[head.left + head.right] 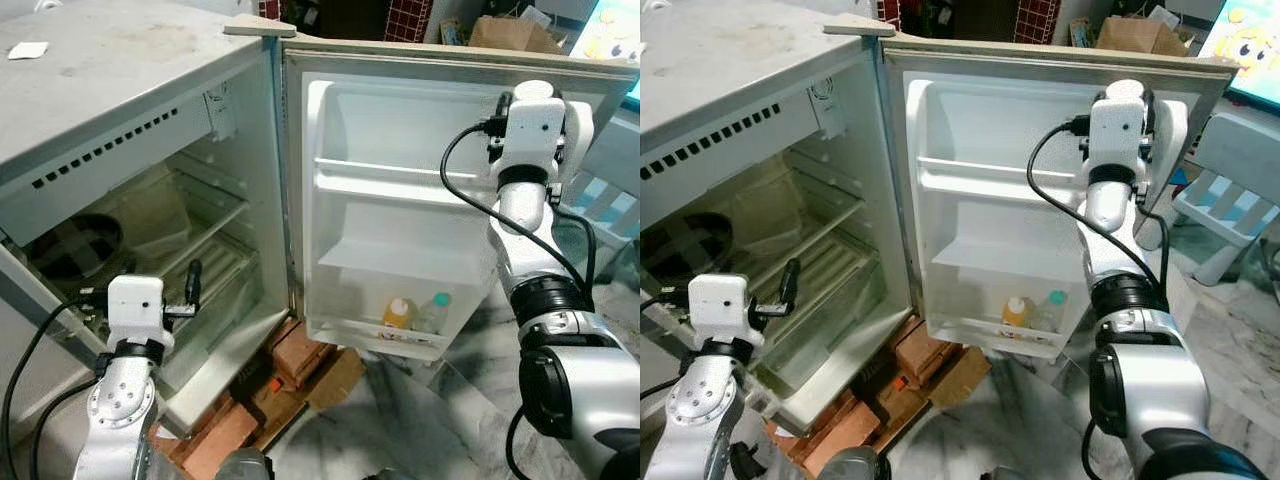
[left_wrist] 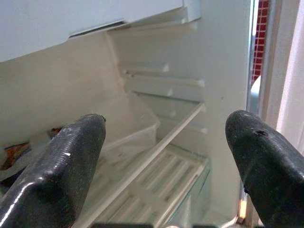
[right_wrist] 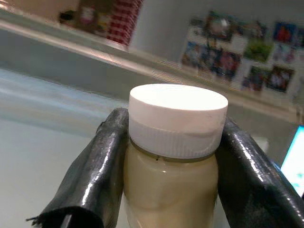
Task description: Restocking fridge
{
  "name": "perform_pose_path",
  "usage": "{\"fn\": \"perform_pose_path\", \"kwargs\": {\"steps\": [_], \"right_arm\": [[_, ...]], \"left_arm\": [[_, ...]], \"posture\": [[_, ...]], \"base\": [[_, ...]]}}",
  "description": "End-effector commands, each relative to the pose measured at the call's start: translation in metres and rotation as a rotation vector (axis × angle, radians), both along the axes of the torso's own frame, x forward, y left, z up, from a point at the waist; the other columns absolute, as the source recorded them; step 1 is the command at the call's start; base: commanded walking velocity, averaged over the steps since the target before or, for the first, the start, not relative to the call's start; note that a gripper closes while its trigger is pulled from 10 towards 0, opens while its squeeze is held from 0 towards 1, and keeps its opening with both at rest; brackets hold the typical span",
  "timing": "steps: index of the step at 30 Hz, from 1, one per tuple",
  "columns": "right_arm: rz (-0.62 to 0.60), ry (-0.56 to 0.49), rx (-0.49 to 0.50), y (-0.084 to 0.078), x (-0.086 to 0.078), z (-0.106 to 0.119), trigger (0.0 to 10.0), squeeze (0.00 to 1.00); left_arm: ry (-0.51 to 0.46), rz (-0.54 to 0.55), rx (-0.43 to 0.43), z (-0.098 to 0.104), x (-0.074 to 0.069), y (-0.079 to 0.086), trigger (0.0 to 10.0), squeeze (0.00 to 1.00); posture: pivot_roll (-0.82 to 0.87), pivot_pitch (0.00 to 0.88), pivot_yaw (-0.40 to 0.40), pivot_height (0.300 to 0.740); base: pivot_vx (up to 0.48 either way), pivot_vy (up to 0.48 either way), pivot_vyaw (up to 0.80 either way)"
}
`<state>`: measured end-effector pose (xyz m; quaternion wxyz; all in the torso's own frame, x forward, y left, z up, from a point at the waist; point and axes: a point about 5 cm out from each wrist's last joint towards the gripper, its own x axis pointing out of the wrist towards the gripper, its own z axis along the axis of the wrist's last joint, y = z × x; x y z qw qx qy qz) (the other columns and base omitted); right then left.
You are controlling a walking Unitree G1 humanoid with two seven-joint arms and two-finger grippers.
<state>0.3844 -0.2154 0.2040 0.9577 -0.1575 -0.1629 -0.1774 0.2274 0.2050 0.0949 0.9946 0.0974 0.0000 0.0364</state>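
Right gripper (image 3: 173, 156) grasps a bottle (image 3: 173, 142) with pale liquid, raised near the fridge door (image 1: 400, 200). Left gripper (image 2: 164, 161) hangs released inside the fridge. Tilting could make the bottle slip.

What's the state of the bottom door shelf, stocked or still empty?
Partly stocked. The bottom door shelf holds an orange bottle and a clear bottle with a teal cap, both upright, with space left beside them.
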Motion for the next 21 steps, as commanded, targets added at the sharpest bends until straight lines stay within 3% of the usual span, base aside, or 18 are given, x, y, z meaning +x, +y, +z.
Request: {"fn": "perform_pose_path", "kwargs": {"steps": [1, 14, 15, 16, 17, 21], "right_arm": [[-0.011, -0.013, 0.037, 0.002, 0.001, 0.001, 10.0, 0.00], [-0.104, 0.052, 0.161, -0.023, -0.012, -0.032, 10.0, 0.00], [-0.115, 0.060, 0.171, -0.025, -0.013, -0.034, 10.0, 0.26], [-0.115, 0.060, 0.171, -0.025, -0.013, -0.034, 10.0, 0.26], [-0.123, 0.062, 0.176, -0.025, -0.014, -0.036, 10.0, 1.00], [-0.123, 0.045, 0.170, -0.025, -0.014, -0.033, 10.0, 1.00]], "left_arm": [[-0.005, -0.013, 0.013, 0.004, 0.000, 0.001, 10.0, 0.00], [0.000, -0.029, 0.019, 0.006, 0.004, -0.003, 10.0, 0.00], [0.000, -0.030, 0.019, 0.006, 0.005, -0.003, 10.0, 0.00], [0.000, -0.030, 0.019, 0.006, 0.005, -0.003, 10.0, 0.00], [0.000, -0.029, 0.018, 0.006, 0.006, -0.003, 10.0, 0.00], [0.001, -0.033, 0.015, 0.006, 0.006, -0.004, 10.0, 0.00]], "posture": [[0.22, 0.000, -0.012, 0.740], [0.21, 0.000, 0.001, 0.740], [0.21, 0.000, 0.000, 0.740], [0.21, 0.000, 0.000, 0.740], [0.21, 0.000, 0.000, 0.740], [0.20, 0.000, 0.001, 0.740]], "base": [[0.000, 0.000, 0.00], [0.000, 0.000, 0.00], [0.000, 0.000, 0.00], [0.000, 0.000, 0.00], [0.000, 0.000, 0.00], [0.000, 0.000, 0.00]]}}
